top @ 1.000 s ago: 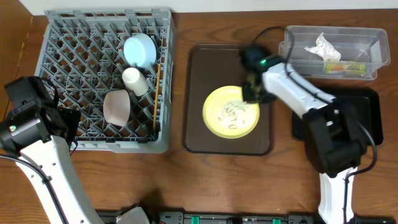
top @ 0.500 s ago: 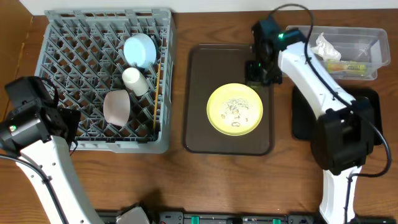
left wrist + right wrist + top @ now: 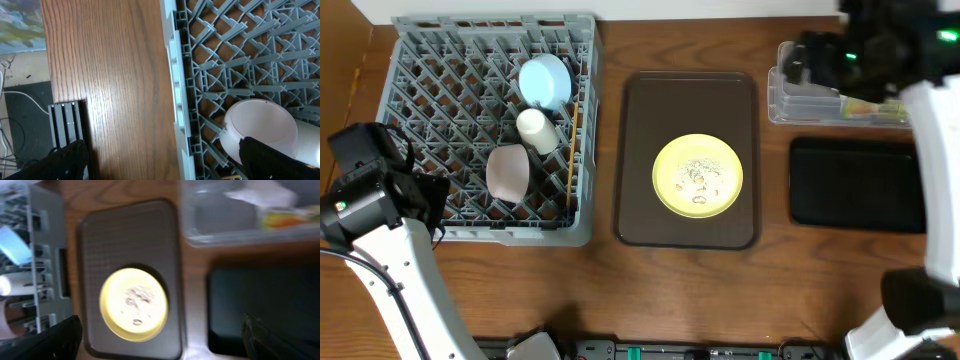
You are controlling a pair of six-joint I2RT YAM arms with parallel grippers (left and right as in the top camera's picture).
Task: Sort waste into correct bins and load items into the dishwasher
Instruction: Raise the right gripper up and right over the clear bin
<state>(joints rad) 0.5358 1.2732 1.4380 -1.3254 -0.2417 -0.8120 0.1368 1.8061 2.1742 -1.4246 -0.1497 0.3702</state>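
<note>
— Where is the right gripper (image 3: 160,332)?
— Up over the table's far right corner, above the clear tub (image 3: 790,95). From overhead it is only a blur, but its own camera shows the two fingers (image 3: 60,337) spread wide with nothing between them — released.
— And the plate?
— The pale yellow plate (image 3: 670,195) lies flat on the brown serving tray (image 3: 640,120), toward that tray's near edge, with beige grains (image 3: 698,172) scattered at its middle.
— What's in the tub?
— A crumpled white napkin (image 3: 260,195) and the yellow-green wrapper (image 3: 290,219), toward its right end, both soft in the wrist view. The black tray (image 3: 855,183) lies just in front of the tub, by the table's right edge.
— The rack?
— The grey dish rack (image 3: 430,80) takes up the table's far left corner. Toward its right side are the light blue bowl (image 3: 545,80), the white cup (image 3: 535,130) just nearer, and the white bowl (image 3: 507,172) tipped on its side. The chopsticks (image 3: 571,150) lie lengthwise along the right wall.
— And the left gripper (image 3: 160,150)?
— At the rack's left edge near the front corner, fingers apart and holding nothing. The white bowl shows beside one finger.
</note>
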